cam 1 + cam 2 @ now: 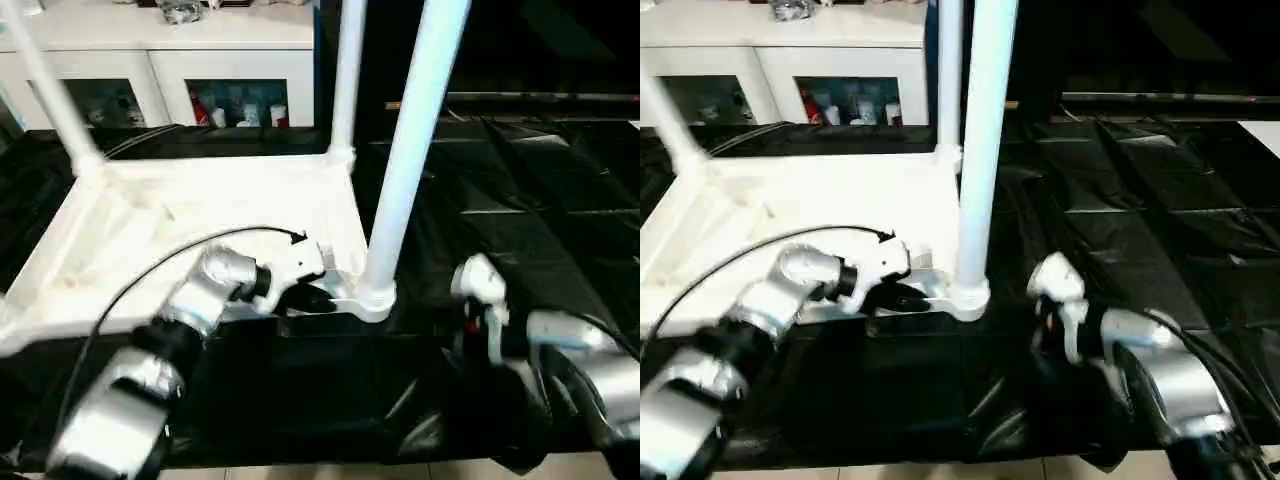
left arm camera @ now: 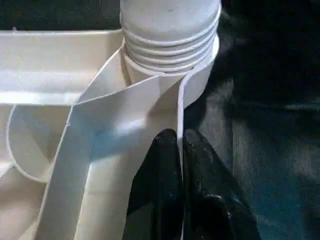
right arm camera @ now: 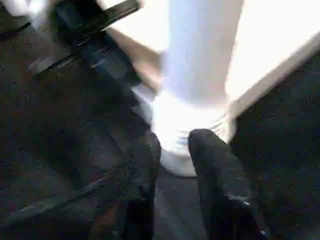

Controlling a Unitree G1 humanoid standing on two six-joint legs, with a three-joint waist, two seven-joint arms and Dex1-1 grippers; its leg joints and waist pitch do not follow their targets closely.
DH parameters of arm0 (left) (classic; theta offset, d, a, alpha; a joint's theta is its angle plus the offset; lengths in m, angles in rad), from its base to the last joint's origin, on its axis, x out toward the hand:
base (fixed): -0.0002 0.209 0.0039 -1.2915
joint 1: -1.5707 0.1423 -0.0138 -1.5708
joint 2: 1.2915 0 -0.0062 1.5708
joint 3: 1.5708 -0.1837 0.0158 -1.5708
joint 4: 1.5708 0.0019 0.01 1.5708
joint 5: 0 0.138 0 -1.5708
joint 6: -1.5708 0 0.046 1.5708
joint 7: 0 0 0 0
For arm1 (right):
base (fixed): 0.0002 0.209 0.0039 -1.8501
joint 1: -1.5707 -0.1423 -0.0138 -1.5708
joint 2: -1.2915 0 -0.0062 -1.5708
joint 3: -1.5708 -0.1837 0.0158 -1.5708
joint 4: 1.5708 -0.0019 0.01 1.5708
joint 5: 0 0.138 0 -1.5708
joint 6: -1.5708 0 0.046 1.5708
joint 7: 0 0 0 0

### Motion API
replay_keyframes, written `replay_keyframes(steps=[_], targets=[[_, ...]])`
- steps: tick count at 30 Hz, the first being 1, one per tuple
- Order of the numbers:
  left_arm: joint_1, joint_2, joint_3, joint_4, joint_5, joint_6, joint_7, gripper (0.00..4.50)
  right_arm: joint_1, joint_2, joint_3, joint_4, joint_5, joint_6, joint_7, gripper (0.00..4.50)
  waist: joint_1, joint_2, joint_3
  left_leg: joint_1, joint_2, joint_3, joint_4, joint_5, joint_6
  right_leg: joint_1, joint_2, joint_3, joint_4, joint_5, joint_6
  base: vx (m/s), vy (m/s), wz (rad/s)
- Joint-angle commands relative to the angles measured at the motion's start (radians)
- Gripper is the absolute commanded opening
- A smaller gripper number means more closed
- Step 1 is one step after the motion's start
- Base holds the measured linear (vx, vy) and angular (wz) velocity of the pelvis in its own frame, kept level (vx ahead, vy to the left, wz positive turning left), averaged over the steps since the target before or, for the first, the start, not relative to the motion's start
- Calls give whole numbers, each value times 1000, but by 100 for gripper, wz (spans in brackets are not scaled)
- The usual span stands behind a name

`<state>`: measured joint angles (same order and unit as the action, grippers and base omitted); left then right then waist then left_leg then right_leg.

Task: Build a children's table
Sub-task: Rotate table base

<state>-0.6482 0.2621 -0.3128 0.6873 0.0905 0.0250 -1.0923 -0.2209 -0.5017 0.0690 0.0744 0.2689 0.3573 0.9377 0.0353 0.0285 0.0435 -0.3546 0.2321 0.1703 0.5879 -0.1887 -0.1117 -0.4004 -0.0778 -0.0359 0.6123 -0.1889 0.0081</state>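
The children's table lies upside down on black cloth, its white tabletop [image 1: 200, 230] showing the ribbed underside. Three white legs stand up from corner sockets: far left [image 1: 50, 90], far right [image 1: 345, 80] and near right [image 1: 410, 150]. My left gripper [image 2: 180, 145] is shut on the tabletop's thin near rim, just beside the near right socket [image 1: 375, 298]; it also appears at the front edge [image 1: 318, 297]. My right gripper [image 3: 175, 142] moves low above the cloth to the right of that leg's base, its fingers a little apart with nothing between them.
A white cabinet [image 1: 200, 60] with glass doors stands behind the table. Wrinkled black cloth [image 1: 520, 190] covers the work table to the right and in front. A black cable [image 1: 150, 270] runs along my left forearm over the tabletop.
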Motion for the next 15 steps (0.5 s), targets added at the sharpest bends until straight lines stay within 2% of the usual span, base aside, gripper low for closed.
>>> replay_keyframes(steps=[1, 5, 6, 9, 12, 13, 15], targets=[[35, -4, 10, -3, -14, -30, 39, 0, -3, 9, -25, 20, -3, -27, -22, 151, 7, -18, -61, -8, -16, 12, -60, -182, 53, 56, -32, 22, -77, -169, -234, 0, 0, 0], [67, -7, 13, -62, -27, 12, 33, 0, -4, 35, -17, 30, 16, -39, -18, 189, 7, -16, -60, -7, -15, 13, -62, -178, 61, 56, -33, 22, -76, -161, -228, 0, 0, 0], [71, -10, 15, -71, -30, 23, 34, 0, -5, 39, -14, 28, 23, -36, -12, 197, 6, -22, -60, -8, -15, 14, -62, -177, 64, 56, -32, 22, -77, -166, -226, 0, 0, 0], [78, -16, 19, -82, -40, 30, 28, 0, -12, 48, -5, 31, 32, -35, 6, 225, 6, -16, -61, -7, -15, 14, -61, -165, 69, 53, -31, 22, -75, -153, -229, 0, 0, 0], [81, -16, 10, -88, -44, 35, 14, 0, -26, 58, 4, 46, 34, -44, 17, 240, 5, -17, -61, -8, -16, 14, -61, -167, 67, 55, -32, 22, -75, -155, -228, 0, 0, 0], [81, -14, 6, -89, -43, 37, 8, 0, -33, 62, 6, 53, 31, -48, 14, 261, 5, -17, -61, -8, -16, 14, -61, -167, 68, 55, -33, 22, -76, -155, -228, 0, 0, 0], [83, -10, -2, -99, -40, 41, -3, 0, -49, 66, 15, 76, 6, -60, 0, 273, 4, -20, -61, -9, -16, 14, -61, -162, 66, 54, -34, 22, -76, -163, -227, 0, 0, 0]])
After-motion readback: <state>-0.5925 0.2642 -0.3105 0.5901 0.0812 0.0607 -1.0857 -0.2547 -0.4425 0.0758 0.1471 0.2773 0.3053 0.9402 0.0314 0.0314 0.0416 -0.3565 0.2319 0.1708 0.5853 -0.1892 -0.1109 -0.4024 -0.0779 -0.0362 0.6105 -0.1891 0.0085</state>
